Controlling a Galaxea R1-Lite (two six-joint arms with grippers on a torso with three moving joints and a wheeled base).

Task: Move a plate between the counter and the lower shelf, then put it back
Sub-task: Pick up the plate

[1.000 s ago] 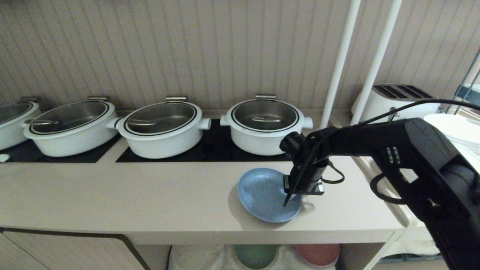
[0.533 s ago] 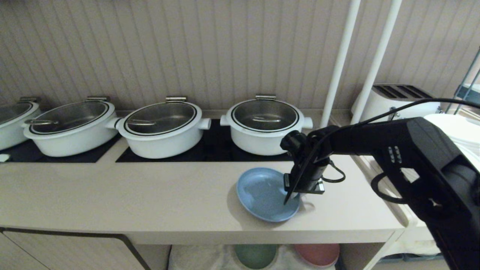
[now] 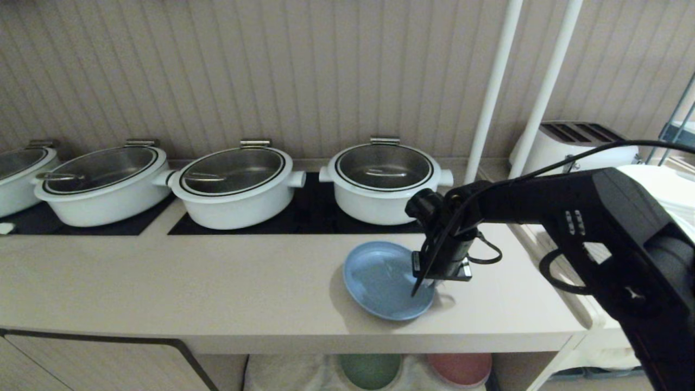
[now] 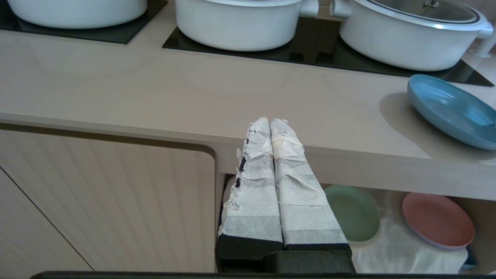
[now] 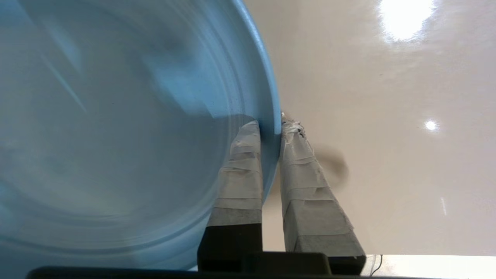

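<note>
Right gripper (image 5: 271,128) jaws have narrowed over last second, now clamped on plate (image 3: 380,279) rim, one finger inside, one outside. Plate on desk (image 3: 190,288), near front edge, left side seemingly tipped up. Grasp looks complete; lift toward lower shelf (image 4: 387,240) next. Left gripper (image 4: 270,126) parked below desk edge, jaws together, empty.

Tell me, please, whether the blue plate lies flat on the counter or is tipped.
Tipped: the plate has its left side raised off the counter, rim pinched by the right gripper.

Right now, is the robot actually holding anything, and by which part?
Yes: the right gripper pinches the rim of the blue plate on its right side, one finger inside, one outside. The left gripper holds nothing.
</note>
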